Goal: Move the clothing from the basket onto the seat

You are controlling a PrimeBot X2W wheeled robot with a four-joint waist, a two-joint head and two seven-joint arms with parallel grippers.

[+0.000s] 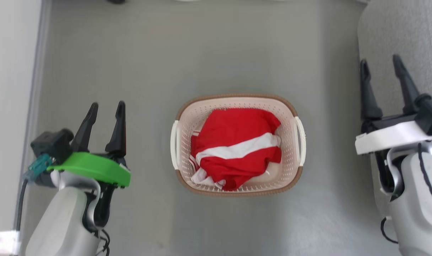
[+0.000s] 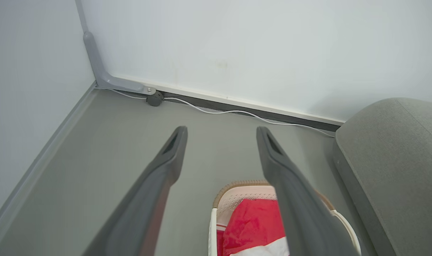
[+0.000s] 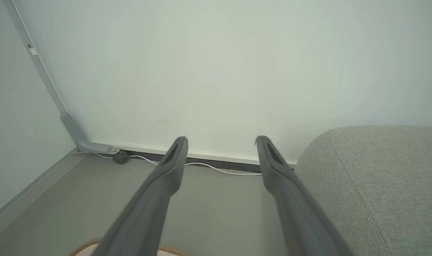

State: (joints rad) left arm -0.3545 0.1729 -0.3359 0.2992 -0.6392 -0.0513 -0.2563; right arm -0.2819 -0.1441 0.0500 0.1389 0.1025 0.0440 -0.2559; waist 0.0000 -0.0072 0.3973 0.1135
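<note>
Grey floor (image 1: 237, 53) — red-and-white clothing (image 1: 233, 138) in cream basket (image 1: 237, 96)

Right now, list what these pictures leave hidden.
Head view: the crumpled red-and-white garment covers the floor of the cream perforated plastic basket; anything beneath is hidden.
Left wrist view: a dark finger and the bottom edge cut off that basket.
Head view: the grey woven-fabric seat runs past the right edge.

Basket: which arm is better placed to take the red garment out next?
Probably right. The right gripper hangs open by the seat, beside the basket, so the carry is short. The left gripper, open too, is on the far side.
</note>
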